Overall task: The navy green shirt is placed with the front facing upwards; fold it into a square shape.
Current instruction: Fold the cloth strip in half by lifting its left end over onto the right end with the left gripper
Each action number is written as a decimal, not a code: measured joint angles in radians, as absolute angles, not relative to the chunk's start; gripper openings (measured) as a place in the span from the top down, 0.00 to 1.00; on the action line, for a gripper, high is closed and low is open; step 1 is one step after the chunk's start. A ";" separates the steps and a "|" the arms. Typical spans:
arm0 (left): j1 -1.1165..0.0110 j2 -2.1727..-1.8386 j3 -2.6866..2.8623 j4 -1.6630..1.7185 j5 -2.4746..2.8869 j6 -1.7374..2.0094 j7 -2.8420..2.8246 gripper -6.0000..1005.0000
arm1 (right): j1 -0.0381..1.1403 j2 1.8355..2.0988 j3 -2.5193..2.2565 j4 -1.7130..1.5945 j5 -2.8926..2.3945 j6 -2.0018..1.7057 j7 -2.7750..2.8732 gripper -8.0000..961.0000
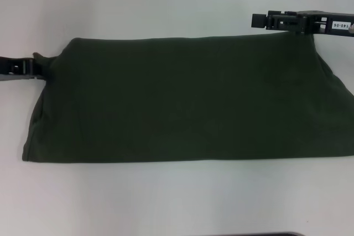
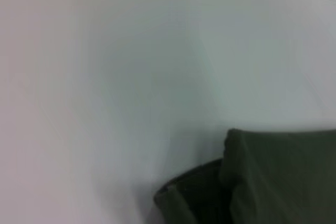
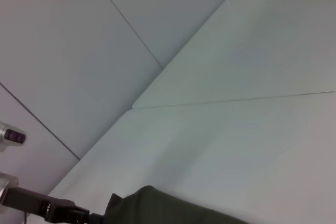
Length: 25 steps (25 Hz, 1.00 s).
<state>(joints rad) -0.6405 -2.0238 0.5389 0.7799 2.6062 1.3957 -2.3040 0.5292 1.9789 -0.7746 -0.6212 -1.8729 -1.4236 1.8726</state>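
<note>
White table [image 1: 166, 4], navy green shirt [image 1: 182, 100] folded plain-side up, left fingers closed on shirt, right finger state unclear

Navy green shirt [image 1: 182, 100]: soft matt cloth, plain dark olive, smooth with faint creases. Tabletop [image 1: 166, 4]: smooth white surface, slight sheen. Left tool [image 1: 25, 69] and right tool [image 1: 276, 20]: black hard plastic look, matt.

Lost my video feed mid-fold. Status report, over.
Left gripper at shirt's far-left corner. Right gripper at far-right edge. Navy green shirt folded into a wide band, plain side up, not yet square. No obstructions on table.
</note>
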 joint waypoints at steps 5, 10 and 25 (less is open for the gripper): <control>-0.634 -2.023 0.536 0.800 2.612 1.410 -2.318 0.92 | 0.529 1.979 -0.775 -0.621 -1.873 -1.422 1.869 0.05; -0.625 -2.024 0.535 0.822 2.614 1.406 -2.337 0.82 | 0.530 1.979 -0.774 -0.621 -1.873 -1.422 1.867 0.05; -0.626 -2.017 0.545 0.829 2.671 1.409 -2.352 0.21 | 0.529 1.979 -0.764 -0.621 -1.873 -1.424 1.861 0.05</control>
